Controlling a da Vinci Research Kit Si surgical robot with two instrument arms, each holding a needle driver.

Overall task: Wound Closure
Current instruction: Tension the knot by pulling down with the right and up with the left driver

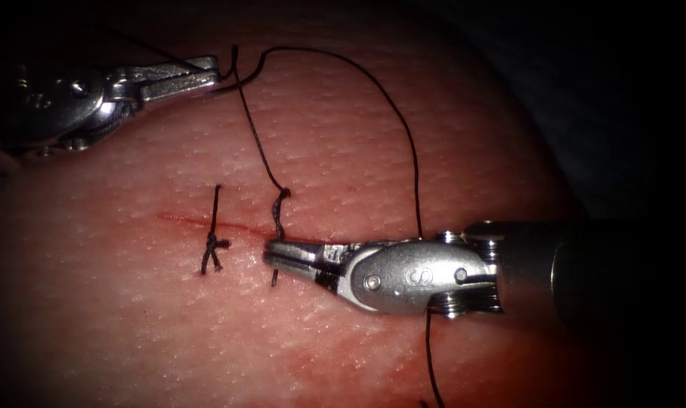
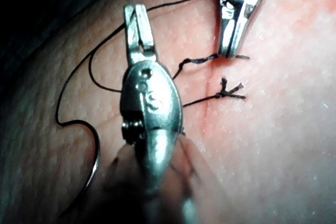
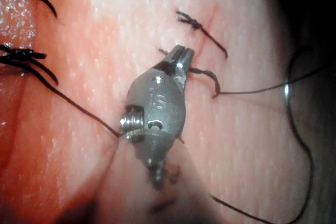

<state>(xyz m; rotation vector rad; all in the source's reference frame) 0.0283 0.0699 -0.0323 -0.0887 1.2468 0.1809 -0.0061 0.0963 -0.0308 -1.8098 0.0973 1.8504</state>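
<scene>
At the cut [image 1: 199, 221], right tool [image 1: 276, 252] jaws closed on thread [image 1: 261, 155], left tool [image 1: 211, 73] too.

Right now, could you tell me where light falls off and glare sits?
Endoscope view: light pools on the tissue and the edges go dark; glare on the right tool, shut on thread; the left tool, also shut on thread, sits in dimmer light. Left wrist view: a glint on the needle, lying loose on the tissue.
</scene>
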